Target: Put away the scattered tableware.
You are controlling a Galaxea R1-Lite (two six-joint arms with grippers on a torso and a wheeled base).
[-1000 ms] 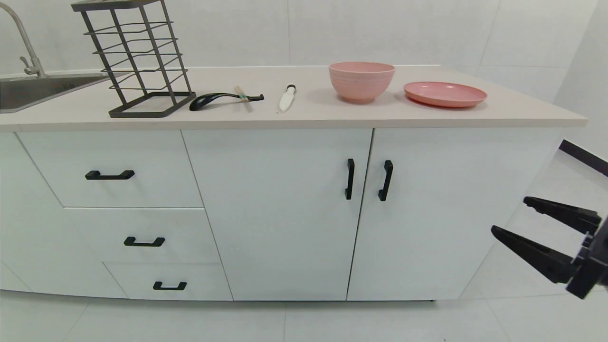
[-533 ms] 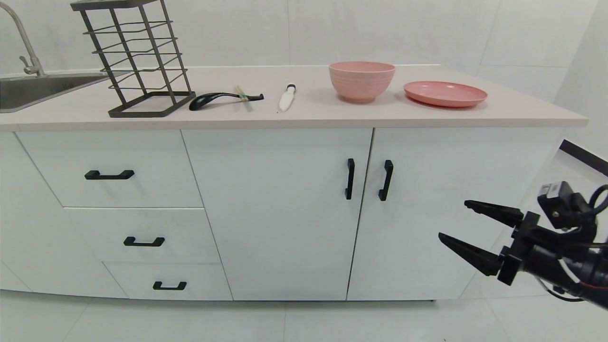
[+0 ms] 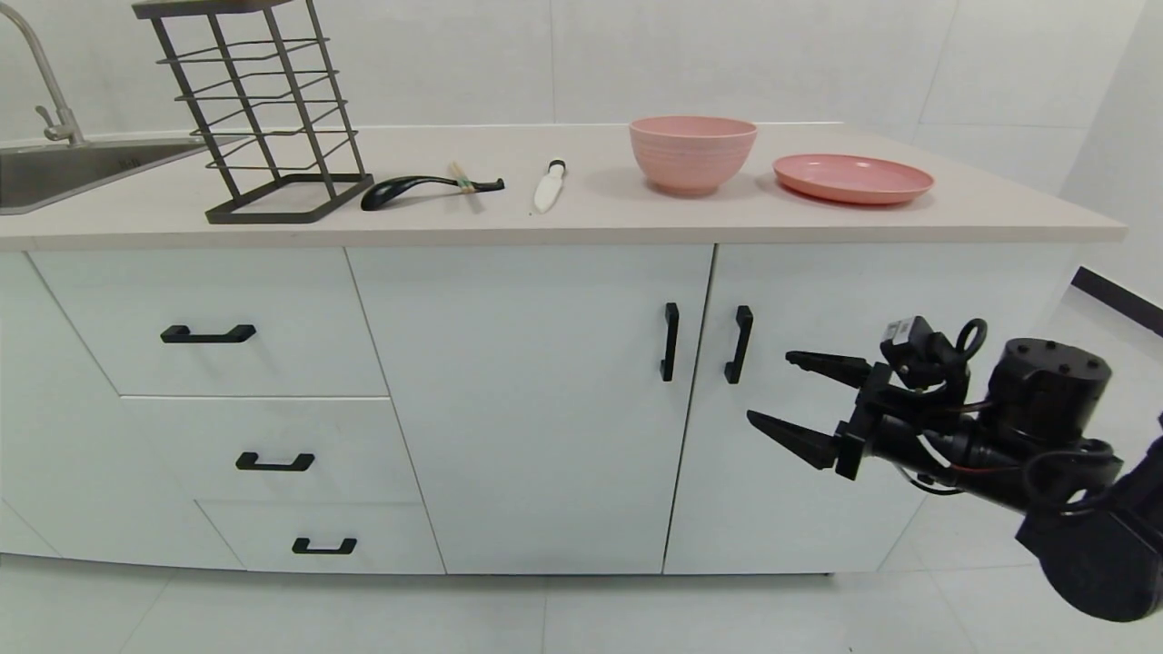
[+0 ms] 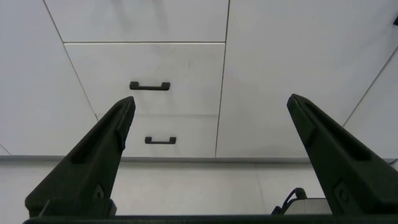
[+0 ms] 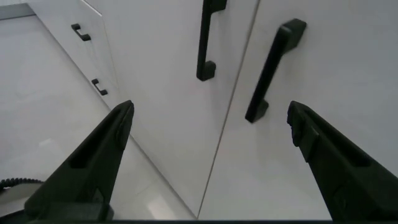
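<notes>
On the countertop [image 3: 581, 222] lie a black spoon [image 3: 400, 190], chopsticks [image 3: 463, 183], a white knife with a black handle [image 3: 549, 186], a pink bowl [image 3: 692, 153] and a pink plate [image 3: 852, 176]. My right gripper [image 3: 770, 392] is open in front of the right cabinet door, just right of and below its black handle [image 3: 737, 344]. The right wrist view has that handle [image 5: 272, 68] and the neighbouring door's handle [image 5: 209, 38] between the open fingers. My left gripper [image 4: 211, 109] is open, facing the lower drawers [image 4: 149, 85].
A black wire rack [image 3: 263, 109] stands on the counter's left part, beside a steel sink [image 3: 64, 168] with a tap. Three drawers with black handles [image 3: 207, 334] fill the cabinet's left side. White tiled floor lies below.
My right arm has swung in from the right edge, leftward and downward, toward the right cabinet door's handle. Its fingers stay open. The tableware has not moved.
</notes>
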